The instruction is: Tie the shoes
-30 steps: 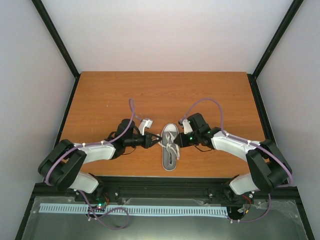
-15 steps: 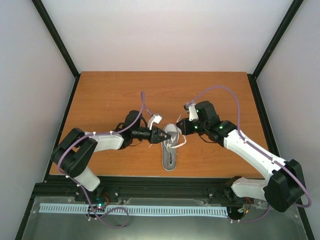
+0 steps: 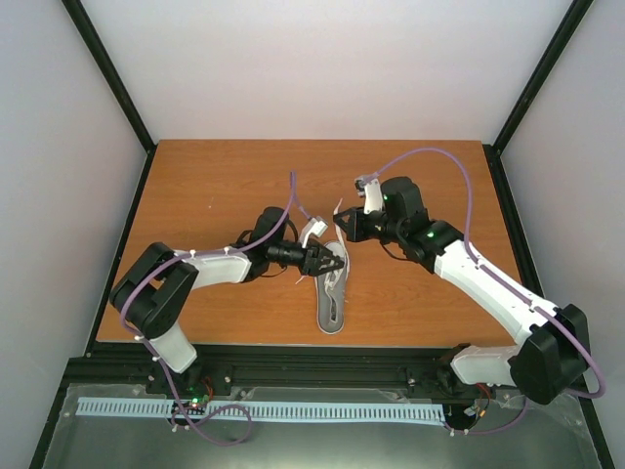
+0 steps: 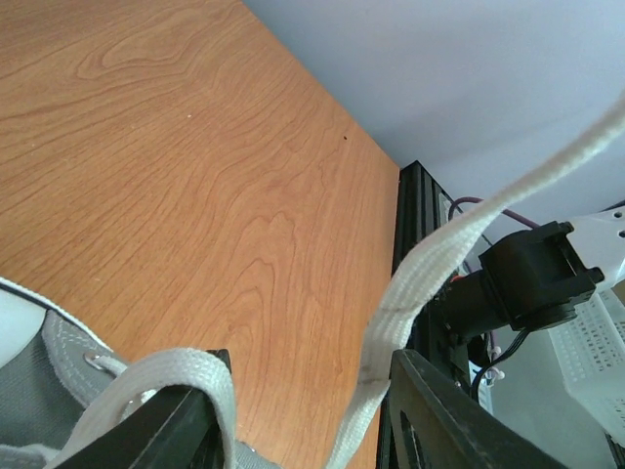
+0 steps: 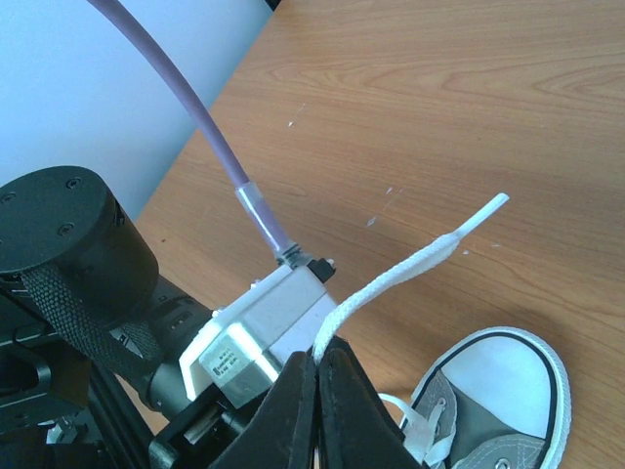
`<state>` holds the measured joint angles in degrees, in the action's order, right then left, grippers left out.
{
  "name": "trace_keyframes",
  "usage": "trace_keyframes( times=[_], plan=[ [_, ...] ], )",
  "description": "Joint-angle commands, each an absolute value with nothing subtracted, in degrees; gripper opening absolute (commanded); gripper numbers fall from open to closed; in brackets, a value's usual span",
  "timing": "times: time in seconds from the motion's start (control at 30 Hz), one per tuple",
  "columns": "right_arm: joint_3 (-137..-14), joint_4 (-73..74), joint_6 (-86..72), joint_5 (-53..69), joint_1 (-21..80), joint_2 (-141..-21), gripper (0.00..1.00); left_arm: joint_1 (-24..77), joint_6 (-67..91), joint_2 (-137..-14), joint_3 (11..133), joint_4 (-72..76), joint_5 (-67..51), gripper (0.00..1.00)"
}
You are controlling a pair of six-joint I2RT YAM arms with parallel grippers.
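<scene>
Sneaker of grey canvas lies on the wooden table, a little below the middle of the overhead frame. Its white toe cap points toward the top of the frame and its heel toward the arm bases. Its mouth faces up in the lower half, but the inside is too small to read.

The left gripper reaches in from the left and sits over the toe end of the shoe. In the left wrist view its two fingers stand partly apart at the bottom edge and clamp nothing. A lace loop drapes over the finger at lower left, above a metal eyelet in the grey canvas. A lace strand passes loosely through the gap, just beside the other finger, and runs up to the upper right corner.

The right gripper comes in from the right and is just above the toe cap in the overhead frame. In the right wrist view its fingers are pressed together at bottom centre, pinching a white lace. The lace rises toward the upper right and ends in a stiff tip, clear of the table. I cannot tell whether it is the same strand that crosses the left gripper's gap.

A purple cable runs down from the upper left of that view into the right arm's white camera housing.
</scene>
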<state>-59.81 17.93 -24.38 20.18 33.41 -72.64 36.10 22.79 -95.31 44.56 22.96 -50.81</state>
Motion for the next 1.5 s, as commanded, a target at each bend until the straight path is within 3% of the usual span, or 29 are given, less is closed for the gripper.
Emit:
trace_keyframes(
  times=[0.0, 0.3, 0.53, 0.8, 0.97, 1.13, 1.47],
  plan=[
    [-61.01, 15.57, -25.73, 21.10, 33.22, -73.51, 0.03, 37.38, 20.86, -96.41, 47.63, 23.39, -52.23, 0.48],
    [-60.69, 15.77, -25.65, 19.68, 33.22, -73.65, 0.03, 37.88, 20.98, -96.39, 47.96, 23.56, -51.64, 0.43],
    [-60.01, 14.61, -26.73, 20.42, 33.22, -74.32, 0.03, 38.10, 22.32, -98.25, 49.10, 24.84, -52.73, 0.28],
    [-59.32, 14.24, -27.55, 20.33, 33.22, -75.37, 0.03, 38.39, 23.04, -99.08, 49.45, 26.26, -52.95, 0.32],
    [-58.99, 14.35, -28.14, 19.24, 33.05, -76.26, 0.03, 38.41, 23.11, -99.06, 49.05, 26.40, -52.46, 0.12],
    [-58.14, 13.10, -29.80, 19.30, 32.50, -77.49, 0.03, 38.40, 23.63, -96.97, 46.80, 27.86, -50.89, 0.01],
    [-58.13, 9.80, -32.52, 22.15, 31.29, -80.98, 0.03, 38.23, 24.21, -94.48, 42.51, 29.64, -48.79, 0.01]
  ],
)
